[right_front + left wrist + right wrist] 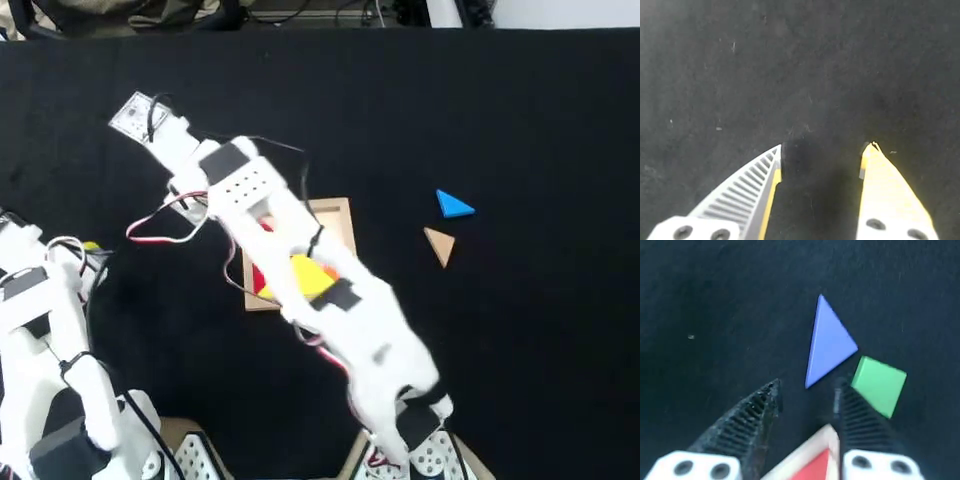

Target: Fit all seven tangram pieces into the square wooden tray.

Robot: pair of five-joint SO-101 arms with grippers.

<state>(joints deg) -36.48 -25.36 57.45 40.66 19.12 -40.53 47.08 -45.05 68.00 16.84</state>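
The job is partly done, by my reading. The square wooden tray (335,207) sits just left of centre in the high view, largely covered by the right arm (370,330), which stretches diagonally across it from the lower middle of the frame toward the upper left. What shows of the tray's inside holds a flat red piece (258,278) and a flat yellow piece (305,275). There is a hint of orange beside the yellow, but I cannot tell whether that is a separate piece.

At least four pieces lie outside on the black table (500,120). A small bright blue triangle (455,205) and a small tan wooden triangle (440,245) rest close together at the centre right of the high view, well apart from the tray. The right wrist view adds a periwinkle-blue triangle (830,345) and a green square (880,385), nearly touching each other, just beyond a corner of the tray (815,445).

The right gripper (806,389) is spread open and holds nothing. One corner of the periwinkle-blue triangle lies between its fingertips, so that piece looks like the next to be picked up.

The left gripper (824,150) is also wide open and empty over bare table, with the left arm (40,330) at the lower left of the high view, well away from the tray.

So roughly two or three pieces seem placed and four are left to fit.
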